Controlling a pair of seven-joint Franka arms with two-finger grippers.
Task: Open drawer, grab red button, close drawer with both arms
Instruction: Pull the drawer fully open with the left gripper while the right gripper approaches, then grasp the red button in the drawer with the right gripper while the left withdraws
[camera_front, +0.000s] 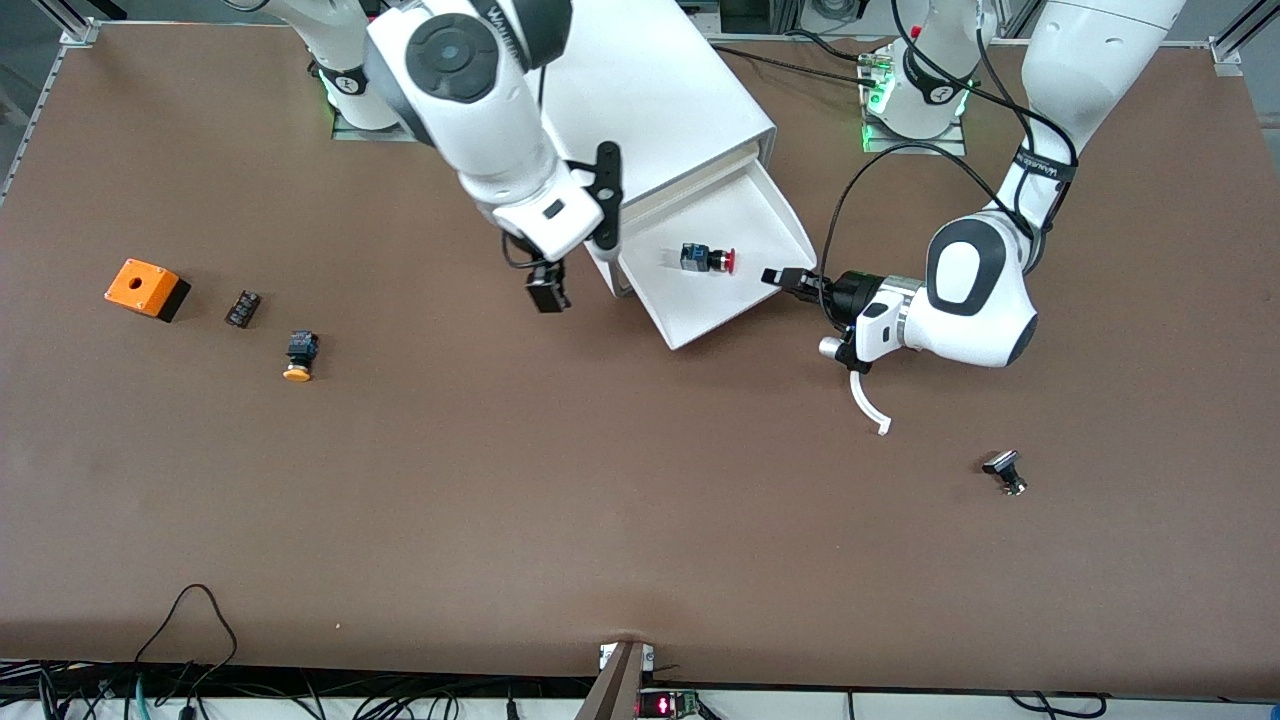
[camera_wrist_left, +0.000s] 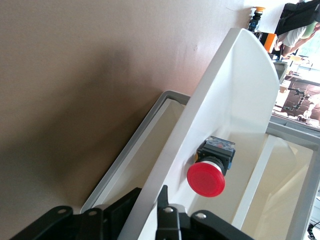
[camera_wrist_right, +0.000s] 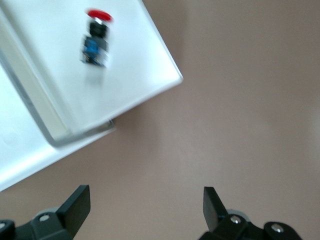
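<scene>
Two grippers flank the drawer (camera_front: 735, 262) from the front: button (camera_front: 707, 259) lies on its side inside, cap toward my left gripper (camera_front: 790, 280). Left wrist: fingers straddle the drawer's rim, apparently gripping it. Right wrist: right gripper (camera_wrist_right: 145, 200) wide open, empty, over bare table beside the drawer.

**Drawer pulled out, red button lying inside**

You have the drawer (camera_front: 735, 275) drawn out of the white cabinet (camera_front: 650, 90), with the red-capped button (camera_front: 707, 259) lying on its side on the tray floor. Your left gripper (camera_front: 790, 279) sits low at the drawer's corner toward the left arm's end of the table. Your right gripper (camera_front: 548, 290) hangs over the bare table just beside the drawer's other side. Toward the right arm's end you can see an orange box (camera_front: 146, 288), a small black part (camera_front: 243, 308) and a yellow-capped button (camera_front: 300, 357).
</scene>
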